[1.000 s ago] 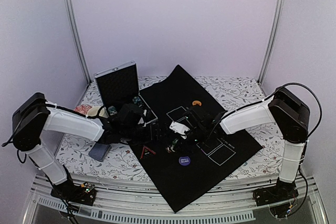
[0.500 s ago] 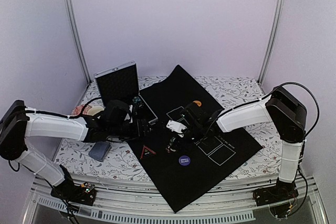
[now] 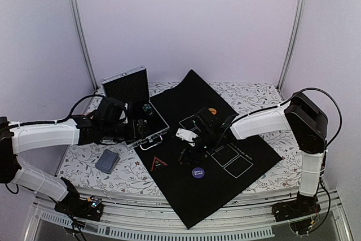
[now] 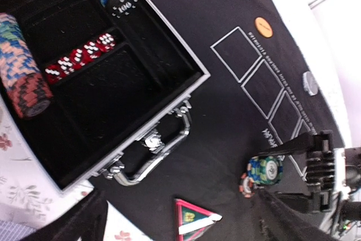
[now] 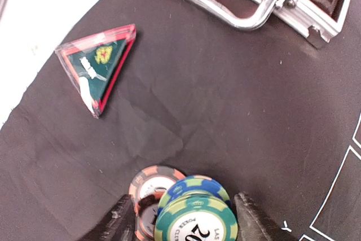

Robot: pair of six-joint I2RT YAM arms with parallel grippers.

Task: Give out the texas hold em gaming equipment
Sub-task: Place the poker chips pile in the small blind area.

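Two short stacks of poker chips stand on the black mat (image 3: 186, 196): a teal and blue stack (image 5: 196, 218) and a red one (image 5: 149, 187) touching it. My right gripper (image 5: 186, 221) is open and straddles both stacks, one finger on each side. A red-edged triangle (image 5: 98, 63) lies to their left. My left gripper (image 3: 134, 130) hovers open and empty over the front edge of the silver case (image 4: 169, 97), its fingers (image 4: 84, 221) dark at the frame's bottom. More chips (image 4: 20, 66) and red dice (image 4: 79, 57) lie in the case. The grey-blue cards (image 3: 107, 161) rest on the floral cloth.
A purple button (image 3: 198, 172) lies near the mat's front and an orange button (image 3: 211, 110) at its far side. White rectangles (image 3: 237, 165) mark the mat on the right. The case lid (image 3: 125, 88) stands upright behind. Its metal handle (image 5: 237, 18) juts onto the mat.
My left arm has drawn back to the left, off the mat and over the case, and its jaws have widened. My right gripper's jaws have spread apart around the chips.
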